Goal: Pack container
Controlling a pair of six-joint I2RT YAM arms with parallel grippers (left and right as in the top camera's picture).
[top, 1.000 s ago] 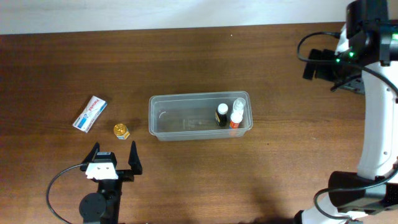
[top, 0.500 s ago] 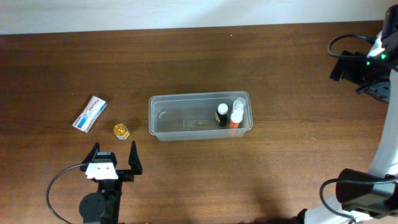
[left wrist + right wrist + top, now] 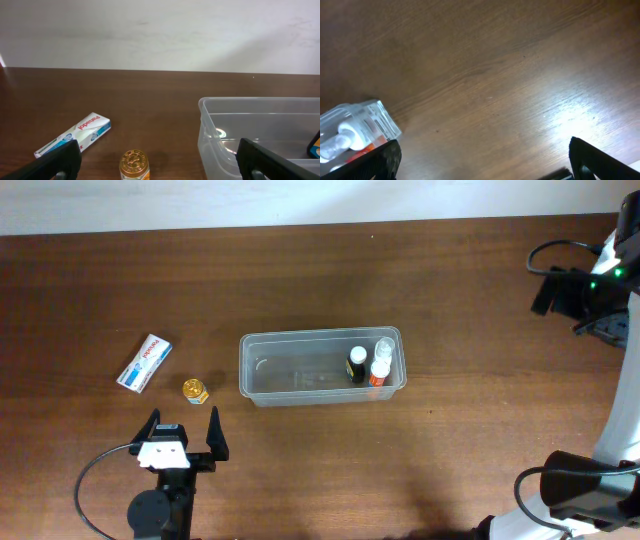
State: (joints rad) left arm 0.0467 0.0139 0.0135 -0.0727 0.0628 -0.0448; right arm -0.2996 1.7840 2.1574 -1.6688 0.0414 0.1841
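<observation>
Container of clear, translucent plastic, rectangular with rounded corners and a rim [image 3: 290, 377], lying lengthwise at the centre of the brown wooden table [image 3: 450, 460], open side up. Inside, at its right end, stand three items just beside each other: a small dark bottle with a white cap [image 3: 357, 364], a white spray bottle and a white-capped bottle with an orange-red lower part [image 3: 380, 363]; the rest of the tub floor is bare. Outside, to the left and near the tub's left wall, stands a small amber bottle with a gold cap [image 3: 194, 390]; further left lies a white-and-blue rectangular medicine box [image 3: 145, 362], tilted, apart from the bottle. The left gripper [image 3: 184, 416] sits at the near edge, facing the amber bottle and the tub's left end, its fingers spread wide and holding nothing; the left wrist view shows the amber bottle between the two fingertips but ahead of them, untouched. The right gripper [image 3: 487, 157] is raised over the far right of the table, well apart from the tub, its fingers likewise wide apart and empty; its wrist view catches only the tub's right corner and bottles inside it
</observation>
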